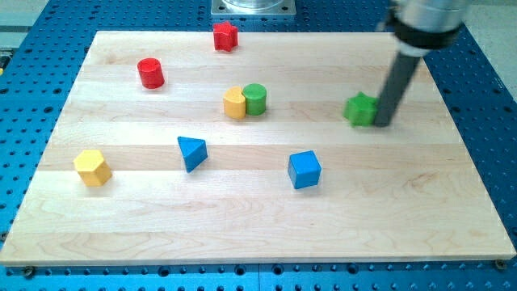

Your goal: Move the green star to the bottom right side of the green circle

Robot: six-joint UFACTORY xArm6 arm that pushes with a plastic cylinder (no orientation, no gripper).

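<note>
The green star (360, 108) lies on the wooden board (258, 218) at the view's right, above the middle. My tip (382, 124) touches or nearly touches the star's right side. The green circle (255, 99) stands left of the star, near the board's centre top, touching a yellow block (234, 103) on its left. The dark rod rises from the tip toward the view's top right.
A red star-like block (225, 36) sits at the top edge. A red cylinder (150, 73) is at the upper left. A yellow hexagon (92, 167) is at the left. A blue triangle (192, 152) and a blue cube (304, 170) lie below the green circle.
</note>
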